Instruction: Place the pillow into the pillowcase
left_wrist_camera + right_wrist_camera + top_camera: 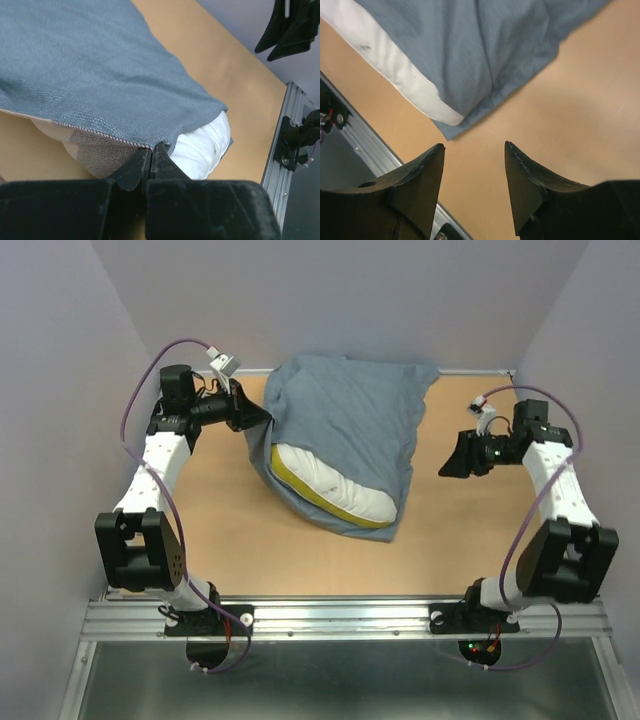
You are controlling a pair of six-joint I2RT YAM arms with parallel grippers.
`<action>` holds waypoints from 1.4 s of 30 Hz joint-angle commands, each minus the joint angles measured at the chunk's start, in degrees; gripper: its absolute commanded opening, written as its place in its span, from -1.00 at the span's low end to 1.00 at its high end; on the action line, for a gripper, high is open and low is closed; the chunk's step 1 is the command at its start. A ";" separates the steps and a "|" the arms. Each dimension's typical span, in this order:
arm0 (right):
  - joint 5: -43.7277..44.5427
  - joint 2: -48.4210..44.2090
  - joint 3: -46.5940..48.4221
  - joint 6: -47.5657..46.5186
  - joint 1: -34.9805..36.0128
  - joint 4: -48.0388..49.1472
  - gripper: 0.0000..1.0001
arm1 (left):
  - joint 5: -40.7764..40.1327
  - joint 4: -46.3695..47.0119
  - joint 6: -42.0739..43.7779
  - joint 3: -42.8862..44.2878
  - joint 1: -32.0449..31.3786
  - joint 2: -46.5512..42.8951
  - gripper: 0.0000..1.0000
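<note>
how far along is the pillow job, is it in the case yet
Mostly done: the pillowcase already covers the far part of the pillow. In hand: the left end effector is shut on the case's open hem. Left: the pillow's white and yellow near end sticks out, and the right end effector is open above the table, holding nothing.

On one desk (215,540), we are counting one pillow (345,495) and one pillowcase (350,410). We are also counting two arms, the left arm (160,455) and the right arm (560,490), each carrying one gripper: the left gripper (266,420), the right gripper (446,470). Two purple cables (124,420) are trailing them.
</note>
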 commanded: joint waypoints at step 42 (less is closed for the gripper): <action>7.98 14.52 -18.32 -7.16 16.00 15.72 1.00 | -2.68 -10.38 7.64 -13.37 1.31 8.33 -1.00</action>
